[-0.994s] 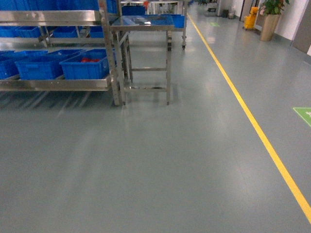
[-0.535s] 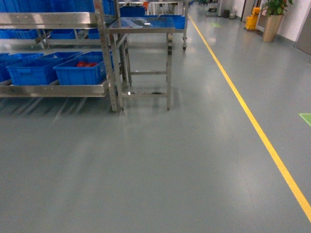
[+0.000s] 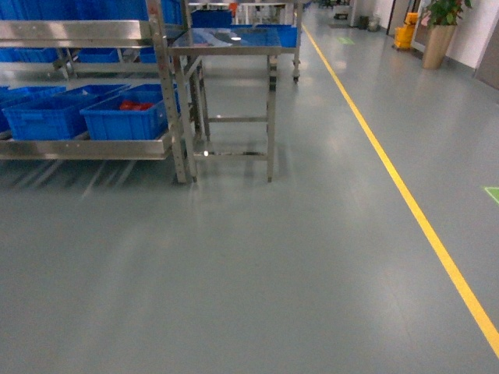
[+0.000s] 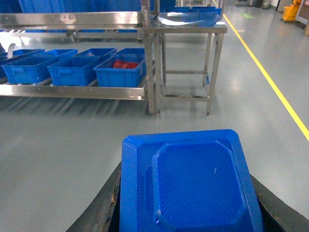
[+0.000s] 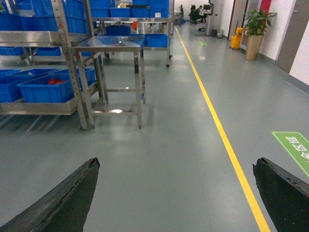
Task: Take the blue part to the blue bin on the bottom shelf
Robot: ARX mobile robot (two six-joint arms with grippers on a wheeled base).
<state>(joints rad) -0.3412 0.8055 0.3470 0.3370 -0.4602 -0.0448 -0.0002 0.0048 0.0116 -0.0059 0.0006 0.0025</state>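
Fingers of my left gripper (image 4: 186, 212) clamp a ribbed, glossy blue part (image 4: 190, 186) with chamfered corners. My right gripper (image 5: 176, 193) gapes wide, empty, its dark pads (image 5: 63, 200) rough-edged. Ahead, blue bins (image 4: 119, 71) sit on the brushed-steel bottom shelf (image 4: 72, 92), beside a steel table (image 4: 186, 24).

Factory aisle beside a steel table

A stainless-steel table (image 3: 226, 40) stands on the grey floor (image 3: 257, 265) just right of the rack; a yellow floor line (image 3: 405, 195) runs up the aisle to its right. Far off, a potted plant (image 3: 438, 27) stands by the wall with a yellow mop bucket (image 3: 404, 33) near it, and green floor markings (image 5: 295, 145) lie right of the line
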